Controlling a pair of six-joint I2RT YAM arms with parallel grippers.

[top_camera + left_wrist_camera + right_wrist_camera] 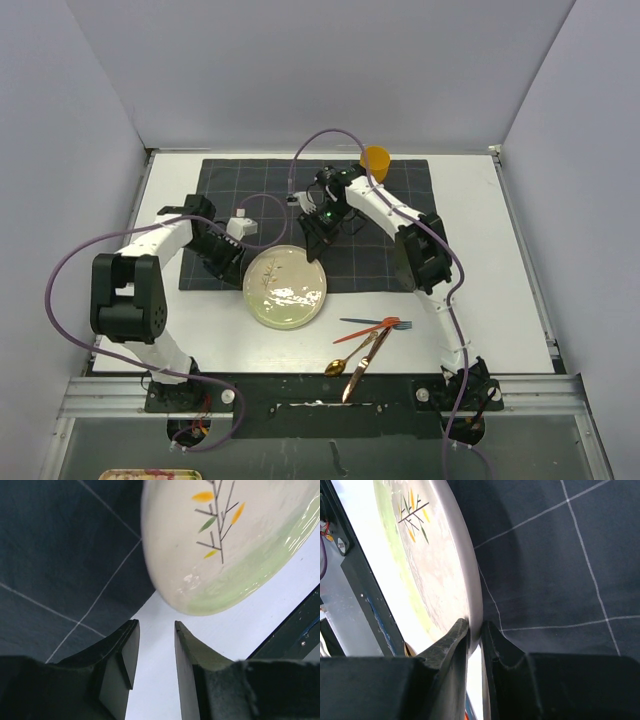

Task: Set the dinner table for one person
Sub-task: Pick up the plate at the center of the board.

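A cream plate [285,287] with a green rim and a twig pattern lies half on the dark grey grid cloth [330,200] and half on the white dinner table [480,290]. My right gripper [312,248] is shut on the plate's far rim; in the right wrist view the fingers [475,626] pinch the plate's edge [435,570]. My left gripper [238,268] is open and empty beside the plate's left edge. In the left wrist view its jaws [156,625] stand apart over bare table just short of the plate [225,545].
An orange cup [376,158] stands at the cloth's far edge. A blue fork, an orange utensil [375,325], a gold spoon [345,358] and a knife [360,372] lie near the front right. A metal rail [320,392] runs along the near edge.
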